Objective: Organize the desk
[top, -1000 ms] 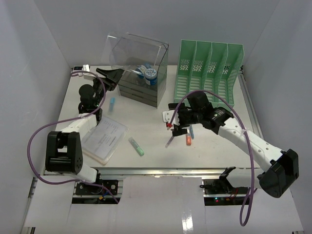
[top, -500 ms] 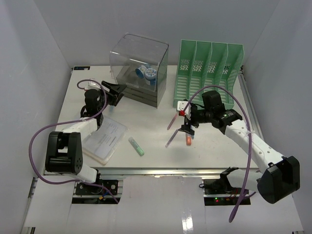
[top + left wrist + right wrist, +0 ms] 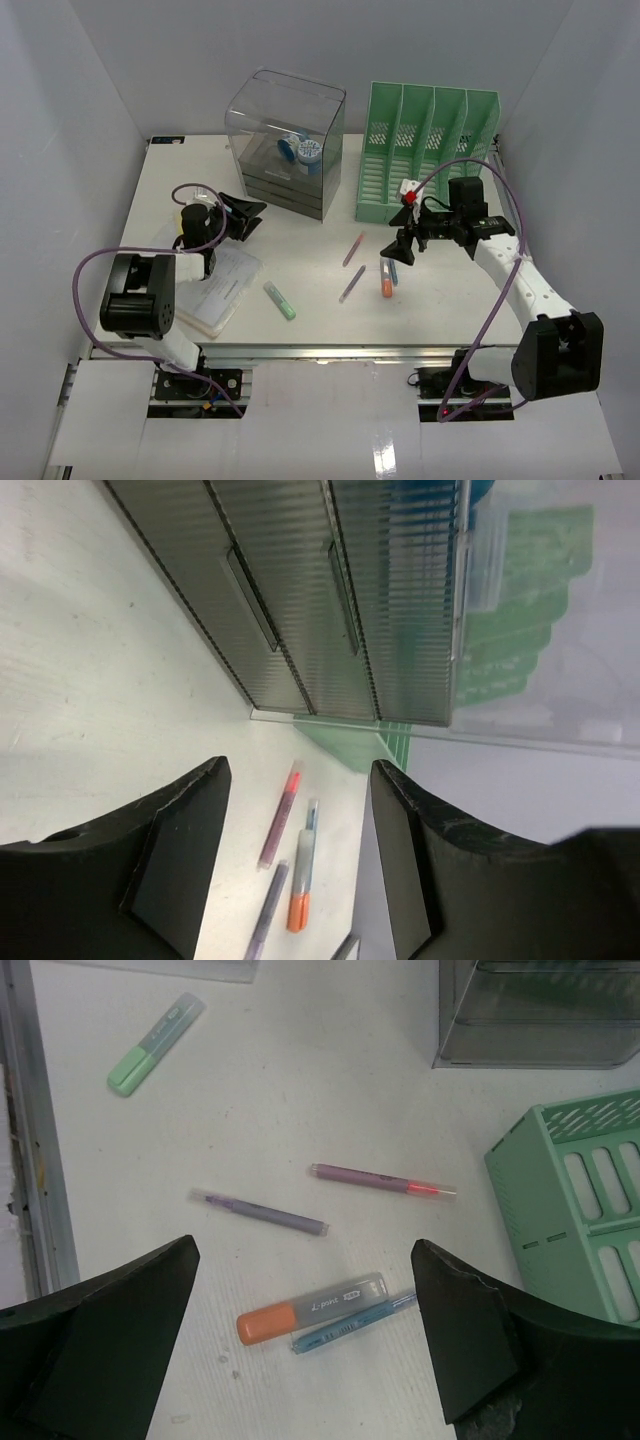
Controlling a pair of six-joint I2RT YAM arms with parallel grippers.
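Both wide, empty: left jaws near drawer box [image 3: 285, 140], right jaws near pens [image 3: 258, 1211] on desk [image 3: 300, 245].

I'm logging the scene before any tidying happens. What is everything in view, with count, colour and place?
desk: 1, white, under everything
drawer box: 1, clear with dark drawers, rear centre
rolls: apparently 2, blue and white, inside the drawer box's upper part
file rack: 1, green, rear right
paper stack: 1, white, front left
green highlighter: 1, green, right of the paper stack
purple pens: 2, purple, centre, lying apart
orange highlighter: 1, grey with orange cap, right of the purple pens
blue pen: 1, blue, alongside the orange highlighter
left gripper: 1, black, open and empty, near the drawer box
right gripper: 1, black, open and empty, near the pens
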